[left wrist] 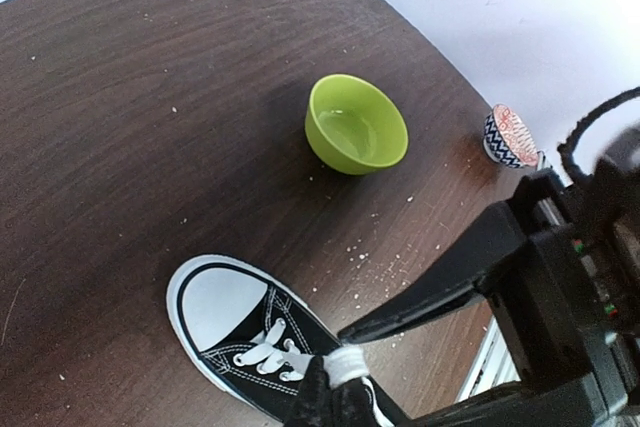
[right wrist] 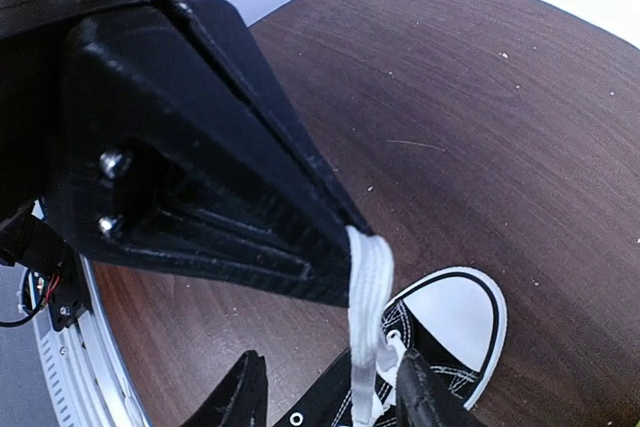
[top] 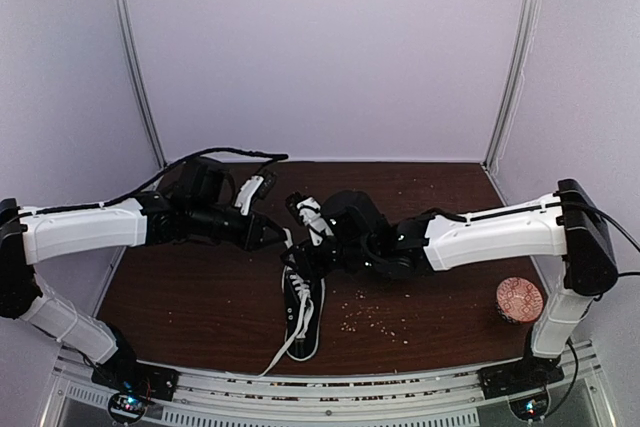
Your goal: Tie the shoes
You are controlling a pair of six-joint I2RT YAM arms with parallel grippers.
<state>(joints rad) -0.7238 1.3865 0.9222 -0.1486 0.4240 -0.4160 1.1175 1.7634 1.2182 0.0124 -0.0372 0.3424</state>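
A black sneaker [top: 303, 322] with a white toe cap [left wrist: 215, 307] and white laces lies midway along the table's near edge, its toe [right wrist: 455, 317] showing in the right wrist view. My left gripper [left wrist: 335, 375] is shut on a bunched white lace [left wrist: 347, 362] well above the shoe. From the top it sits at the shoe's far end [top: 283, 239]. My right gripper [right wrist: 328, 375] is open right beside it, its fingers either side of the lace strand [right wrist: 368, 287] that hangs from the left gripper's tip. One loose lace end [top: 272, 365] trails to the table's near edge.
A green bowl [left wrist: 355, 127] stands beyond the shoe's toe, with a small patterned cup [left wrist: 508, 135] farther off; the cup [top: 519, 299] is near the right arm's base. Crumbs [top: 375, 319] are scattered to the right of the shoe. White walls close off the back and sides.
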